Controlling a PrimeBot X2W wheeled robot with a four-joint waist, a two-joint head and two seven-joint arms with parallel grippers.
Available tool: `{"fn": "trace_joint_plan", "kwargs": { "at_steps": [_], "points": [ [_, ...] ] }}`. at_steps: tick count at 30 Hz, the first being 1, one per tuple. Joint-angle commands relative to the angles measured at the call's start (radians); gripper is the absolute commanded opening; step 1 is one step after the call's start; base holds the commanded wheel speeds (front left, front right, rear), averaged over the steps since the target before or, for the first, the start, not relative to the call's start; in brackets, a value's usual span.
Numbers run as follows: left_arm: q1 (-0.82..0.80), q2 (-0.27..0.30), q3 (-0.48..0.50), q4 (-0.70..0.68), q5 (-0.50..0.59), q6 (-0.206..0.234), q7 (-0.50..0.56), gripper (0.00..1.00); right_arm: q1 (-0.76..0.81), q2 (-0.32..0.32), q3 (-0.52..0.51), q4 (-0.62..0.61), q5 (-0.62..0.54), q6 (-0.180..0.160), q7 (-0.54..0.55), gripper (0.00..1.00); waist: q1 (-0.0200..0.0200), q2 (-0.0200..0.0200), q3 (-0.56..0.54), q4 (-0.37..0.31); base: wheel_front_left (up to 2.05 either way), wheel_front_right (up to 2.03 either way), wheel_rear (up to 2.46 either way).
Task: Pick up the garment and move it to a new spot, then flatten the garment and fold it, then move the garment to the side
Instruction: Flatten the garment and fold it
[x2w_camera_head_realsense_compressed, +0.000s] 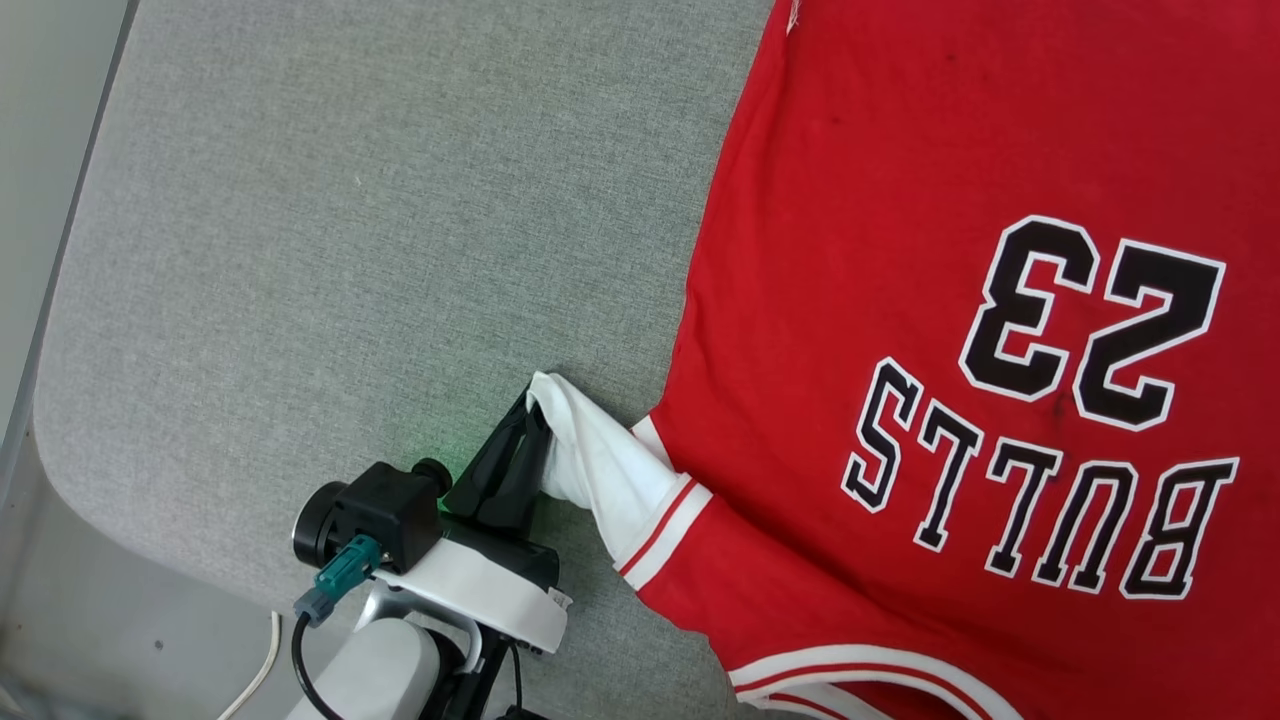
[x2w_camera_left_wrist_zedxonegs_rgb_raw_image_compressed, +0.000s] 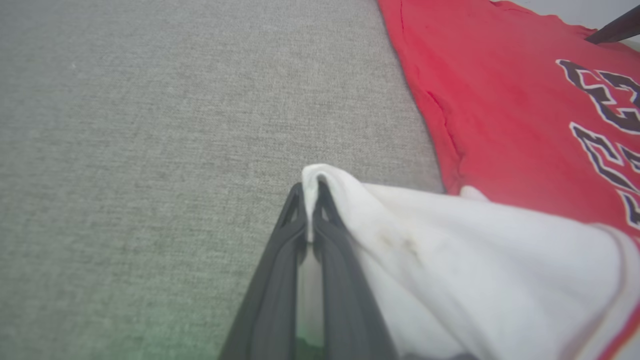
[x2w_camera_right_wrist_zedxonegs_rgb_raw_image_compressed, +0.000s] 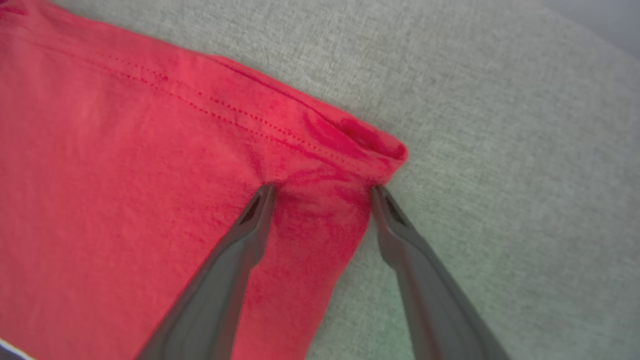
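1. Left hand (x2w_camera_head_realsense_compressed: 533, 408) is clamped fully closed on the tip of a white short sleeve (x2w_camera_head_realsense_compressed: 600, 465). Its two long dark fingers (x2w_camera_left_wrist_zedxonegs_rgb_raw_image_compressed: 280, 260) are pressed together with a fold of white cloth pinched between them.
2. That sleeve belongs to a red jersey-knit T-shirt (x2w_camera_head_realsense_compressed: 850, 200) printed with black, white-outlined "BULLS 23" lettering (x2w_camera_head_realsense_compressed: 1050, 420). The sleeve stretches out to the left, away from the red body, and red-and-white stripe trim (x2w_camera_head_realsense_compressed: 665, 525) runs where it meets the red.
3. The T-shirt lies spread flat, print up, over the right part of a grey fabric-covered tabletop (x2w_camera_head_realsense_compressed: 350, 250). The tops of the letters point toward the near edge.
4. The left hand sits near the tabletop's rounded near-left corner, just left of the shirt's side edge.
5. Right hand (x2w_camera_right_wrist_zedxonegs_rgb_raw_image_compressed: 322, 187) stands wide open and holds nothing. One fingertip is over the red cloth and the other is at the cloth's edge, both just short of a stitched, hemmed corner (x2w_camera_right_wrist_zedxonegs_rgb_raw_image_compressed: 380, 150) of the T-shirt. Whether the tips press the cloth cannot be told.
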Motion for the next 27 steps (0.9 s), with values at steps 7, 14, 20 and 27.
{"fn": "trace_joint_plan", "kwargs": {
  "at_steps": [7, 14, 20, 27],
  "points": [
    [-0.003, -0.027, 0.040, 0.026, 0.028, -0.028, -0.001, 0.00, 0.086, 0.018, -0.018, -0.022, -0.004, 0.000, 0.009, 0.00, 0.0001, 0.0000, 0.005, -0.009, 0.00, 0.00, 0.00],
    [0.016, -0.029, 0.063, 0.053, 0.048, -0.044, -0.001, 0.00, 0.035, 0.030, -0.017, -0.059, -0.006, 0.000, -0.110, 0.00, 0.0001, 0.0000, -0.049, -0.037, 0.00, 0.00, 0.00],
    [0.053, -0.012, 0.081, 0.067, 0.056, -0.040, -0.002, 0.00, 0.051, -0.002, 0.047, -0.079, 0.034, 0.000, -0.211, 0.00, 0.0001, 0.0000, -0.140, -0.083, 0.00, 0.00, 0.00],
    [0.097, 0.014, 0.090, 0.076, 0.051, -0.029, 0.001, 0.00, 0.158, -0.092, 0.116, -0.132, 0.122, 0.000, -0.296, 0.00, 0.0001, 0.0000, -0.239, -0.133, 0.00, 0.00, 0.00]
  ]
}}
